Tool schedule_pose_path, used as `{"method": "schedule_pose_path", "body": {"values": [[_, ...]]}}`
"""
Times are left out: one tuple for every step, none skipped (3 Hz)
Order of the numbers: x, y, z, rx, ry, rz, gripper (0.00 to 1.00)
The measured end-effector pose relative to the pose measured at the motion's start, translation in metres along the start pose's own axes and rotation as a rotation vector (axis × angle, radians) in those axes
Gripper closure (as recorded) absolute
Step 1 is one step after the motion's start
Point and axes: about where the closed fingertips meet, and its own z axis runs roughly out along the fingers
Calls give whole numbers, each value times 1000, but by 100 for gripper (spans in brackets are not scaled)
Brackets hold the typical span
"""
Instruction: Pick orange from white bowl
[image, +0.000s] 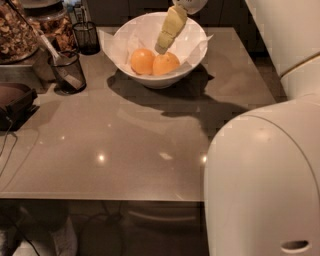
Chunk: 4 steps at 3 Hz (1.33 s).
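Observation:
The white bowl (197, 42), lined with crumpled white paper, stands at the back of the grey table. Two oranges lie in it side by side. The deeper, duller orange (167, 64) is on the right, and a brighter, paler one (142, 61) is on the left. My gripper (163, 47) reaches down from the top of the view into the bowl, slanted down and to the left. Its tip is just above the top left of the duller orange, between the two fruits.
A black mesh cup (67, 74) holding a utensil stands left of the bowl, with another (86, 38) behind it. Jars of snacks (20, 30) and a dark object (15, 102) are at the far left. My white body (265, 175) fills the right foreground.

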Motion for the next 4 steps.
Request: {"method": "schedule_pose_path", "body": {"values": [[-12, 1, 19, -18, 20, -27, 2], [-16, 0, 36, -32, 43, -35, 12], [-15, -4, 51, -41, 62, -27, 21], [-10, -8, 68, -54, 83, -16, 22]]}}
